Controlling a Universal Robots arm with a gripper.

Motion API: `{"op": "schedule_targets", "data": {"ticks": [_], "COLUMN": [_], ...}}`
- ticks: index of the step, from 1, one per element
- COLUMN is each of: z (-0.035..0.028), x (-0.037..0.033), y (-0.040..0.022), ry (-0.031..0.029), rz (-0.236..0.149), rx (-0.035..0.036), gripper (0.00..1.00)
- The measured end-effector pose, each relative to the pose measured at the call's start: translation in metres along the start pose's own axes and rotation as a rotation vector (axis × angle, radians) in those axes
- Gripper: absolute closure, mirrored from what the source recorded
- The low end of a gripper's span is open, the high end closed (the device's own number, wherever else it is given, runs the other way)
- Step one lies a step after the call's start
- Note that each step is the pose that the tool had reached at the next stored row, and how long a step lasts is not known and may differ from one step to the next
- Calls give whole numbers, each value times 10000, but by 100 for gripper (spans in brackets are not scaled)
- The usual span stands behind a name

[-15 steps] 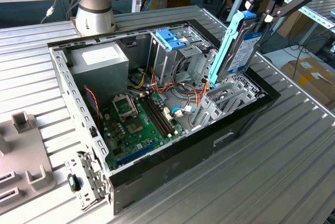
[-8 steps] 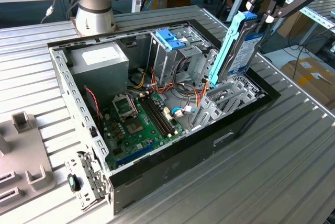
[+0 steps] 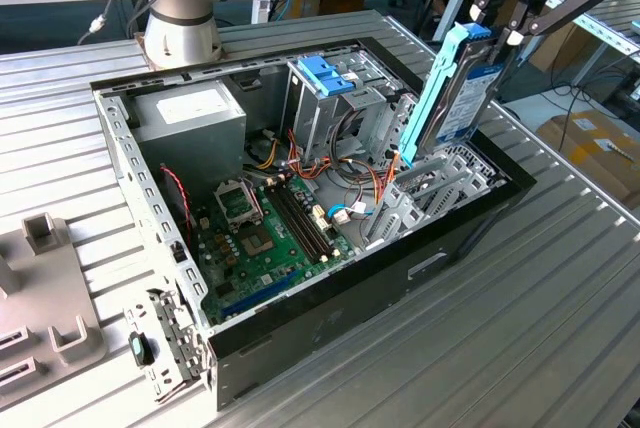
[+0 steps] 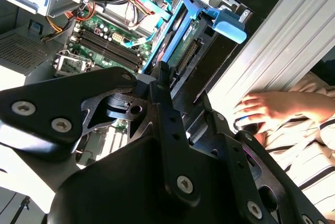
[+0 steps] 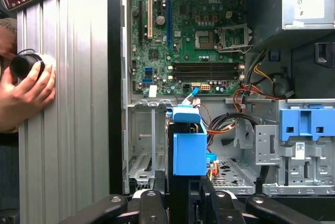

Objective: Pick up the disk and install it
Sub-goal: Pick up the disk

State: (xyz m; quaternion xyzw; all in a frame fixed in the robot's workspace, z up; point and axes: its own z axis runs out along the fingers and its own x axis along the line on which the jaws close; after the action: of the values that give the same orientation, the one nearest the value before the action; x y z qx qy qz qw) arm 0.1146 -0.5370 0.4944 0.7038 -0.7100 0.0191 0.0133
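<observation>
Here we go: my end effector point(image 3: 492, 33) is pinching the disk point(image 3: 455, 98) by its upper end. I'm holding it nearly upright, a little tilted, over the open computer case point(image 3: 340, 323) on the desk point(image 3: 520, 348). Its lower end hangs close to the grey bay brackets point(image 3: 420, 193) at the case's end toward the exterior view's right, next to the drive cage point(image 3: 330, 108) with the blue latch point(image 3: 325, 73). In the first wrist view I look down its light-blue rail point(image 5: 189, 148). 1 hand point(image 5: 23, 96) of a person lies on the desk beside the case.
</observation>
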Motion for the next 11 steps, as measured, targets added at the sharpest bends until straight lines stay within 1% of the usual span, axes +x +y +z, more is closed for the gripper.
{"op": "schedule_targets", "data": {"ticks": [8,11], "z": [59,66], "x": [-3,-3], "y": [0,1], "ry": [1,1], "rz": [0,0], "rx": [0,0], "gripper": [65,65]}}
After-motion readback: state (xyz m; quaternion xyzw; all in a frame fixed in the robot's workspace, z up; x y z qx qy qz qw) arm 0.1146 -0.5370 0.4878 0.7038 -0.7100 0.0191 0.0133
